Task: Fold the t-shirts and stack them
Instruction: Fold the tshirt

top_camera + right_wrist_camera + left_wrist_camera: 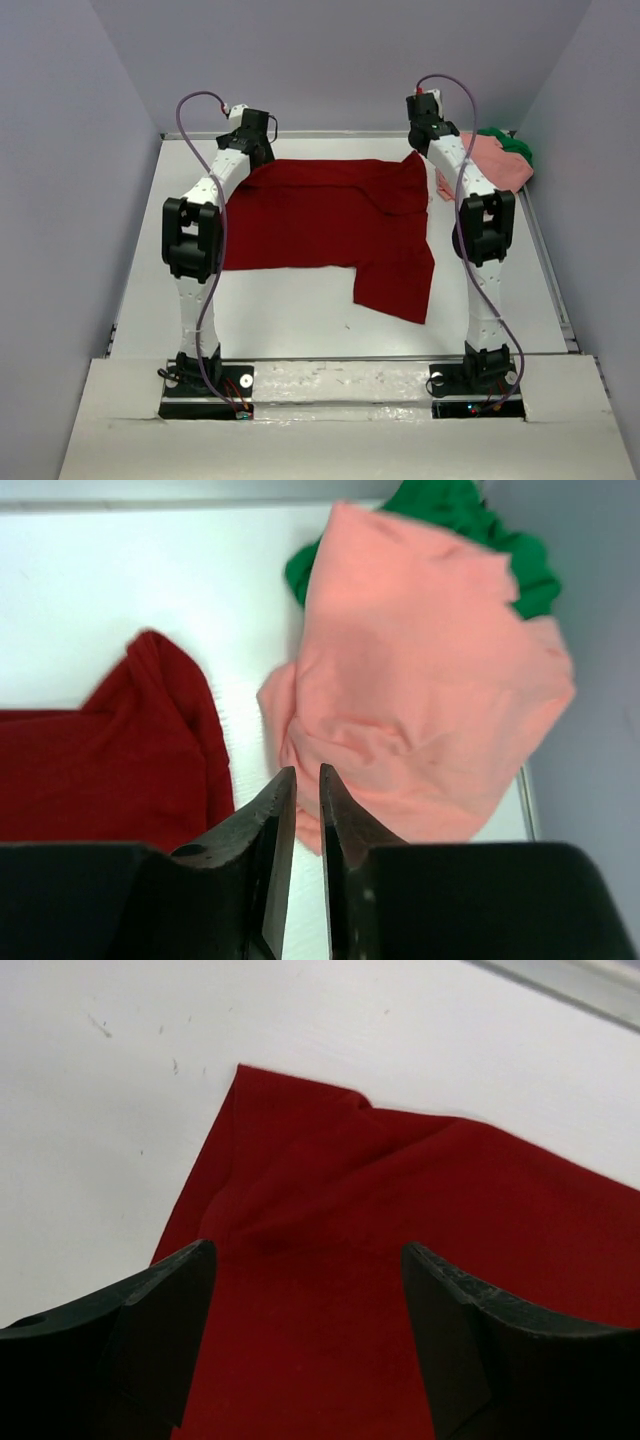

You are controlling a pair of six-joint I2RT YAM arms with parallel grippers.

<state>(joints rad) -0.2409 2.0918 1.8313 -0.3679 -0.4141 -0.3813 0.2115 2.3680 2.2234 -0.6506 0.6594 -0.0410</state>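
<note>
The dark red t-shirt (320, 220) is seemingly being spread for folding; over its far corners, the left gripper (307, 1255) is being held agape and the right gripper (307, 772) barely parted; an edge regrasp is likely needed.

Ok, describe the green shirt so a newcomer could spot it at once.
Start at the white table and go to its far right corner, past the big dark red cloth t-shirt spread in the middle. There a crumpled salmon pink cloth t-shirt lies in a heap; the green cloth t-shirt is the bunched piece peeking from under its far edge, the only green thing, mostly covered.
</note>
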